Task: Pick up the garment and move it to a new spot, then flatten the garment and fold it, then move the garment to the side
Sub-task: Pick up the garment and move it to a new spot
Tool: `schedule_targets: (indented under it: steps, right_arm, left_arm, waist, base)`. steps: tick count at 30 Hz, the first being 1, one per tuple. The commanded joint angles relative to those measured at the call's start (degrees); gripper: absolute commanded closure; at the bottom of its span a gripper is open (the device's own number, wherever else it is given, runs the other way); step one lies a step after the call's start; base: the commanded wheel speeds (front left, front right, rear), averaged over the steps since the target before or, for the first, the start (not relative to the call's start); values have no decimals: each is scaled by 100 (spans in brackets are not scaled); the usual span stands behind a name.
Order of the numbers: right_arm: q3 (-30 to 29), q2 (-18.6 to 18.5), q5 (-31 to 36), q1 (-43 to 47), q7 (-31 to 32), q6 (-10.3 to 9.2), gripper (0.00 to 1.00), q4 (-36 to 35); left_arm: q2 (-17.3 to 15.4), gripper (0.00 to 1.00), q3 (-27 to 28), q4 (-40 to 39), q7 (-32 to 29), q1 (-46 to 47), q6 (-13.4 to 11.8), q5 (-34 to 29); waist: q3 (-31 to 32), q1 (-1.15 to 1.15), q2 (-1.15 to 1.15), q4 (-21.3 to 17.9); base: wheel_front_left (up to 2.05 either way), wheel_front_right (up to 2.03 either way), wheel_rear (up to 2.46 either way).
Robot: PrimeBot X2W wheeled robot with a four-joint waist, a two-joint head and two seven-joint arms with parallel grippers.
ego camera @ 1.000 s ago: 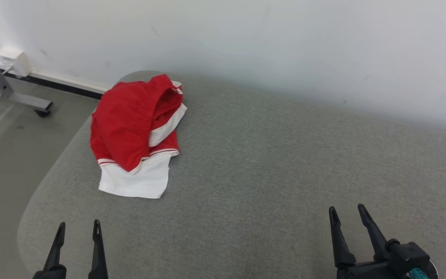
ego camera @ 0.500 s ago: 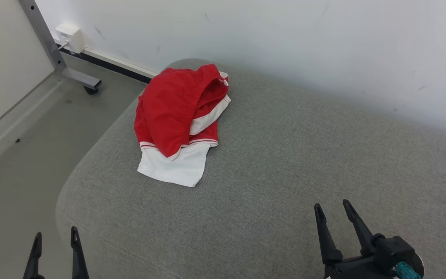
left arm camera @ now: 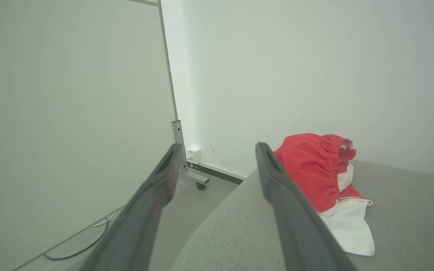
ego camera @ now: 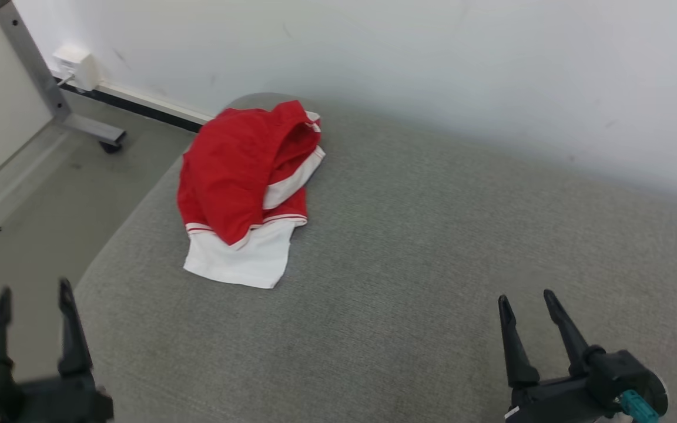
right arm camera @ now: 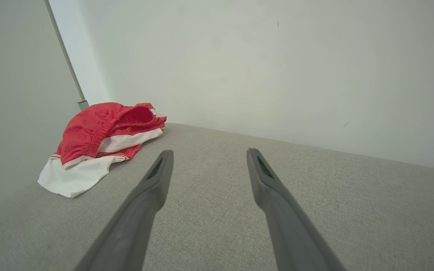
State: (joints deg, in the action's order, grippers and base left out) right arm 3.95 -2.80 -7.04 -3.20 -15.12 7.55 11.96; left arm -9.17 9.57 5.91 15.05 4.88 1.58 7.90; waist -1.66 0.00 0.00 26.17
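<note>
A crumpled red and white garment [ego camera: 244,188] lies bunched near the far left end of the grey cushioned surface [ego camera: 432,247]. It appears again in the left wrist view [left arm camera: 322,177] and the right wrist view [right arm camera: 100,139]. My left gripper [ego camera: 34,294] hovers open at the lower left, over the surface's left edge and well short of the garment. At the lower right, my right gripper [ego camera: 526,301] stands open above bare fabric, far from the garment. Nothing sits between either pair of fingers.
A white wall [ego camera: 432,70] runs behind the surface. To the left the surface drops to the floor [ego camera: 33,194], where a grey wheeled metal frame [ego camera: 56,106] and a white wall box [ego camera: 77,64] stand. A pale panel [left arm camera: 70,113] lies left.
The head camera has swung, shifting the whole picture. My left gripper now shows higher in the view, with its wrist visible; the garment lies unchanged, and both grippers stay open.
</note>
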Motion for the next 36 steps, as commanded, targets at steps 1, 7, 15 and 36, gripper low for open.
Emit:
schedule_targets:
  steps: [1,7,15,36]
  right_arm:
    - [-27,-15,58,-84,-6,-12,0,-36]
    - [-303,-121,238,-347,-5,-12,0,-203]
    - [-616,-191,243,-626,-5,-12,0,-491]
    - [-931,-135,202,-881,-6,-12,0,-812]
  left_arm:
    - [-59,0,64,-8,19,240,26,81]
    - [-435,0,138,153,-9,1423,138,216]
    - [-976,0,325,434,-340,2802,174,443]
    - [-2104,0,187,2992,-1902,4178,392,605]
  waist:
    - [-457,0,0,-538]
    - [-1140,0,0,-1233]
    - [-1919,0,0,-2052]
    - [-2506,0,0,-2768]
  base:
    - [0,0,0]
    - [0,0,0]
    - [0,0,0]
    - [0,0,0]
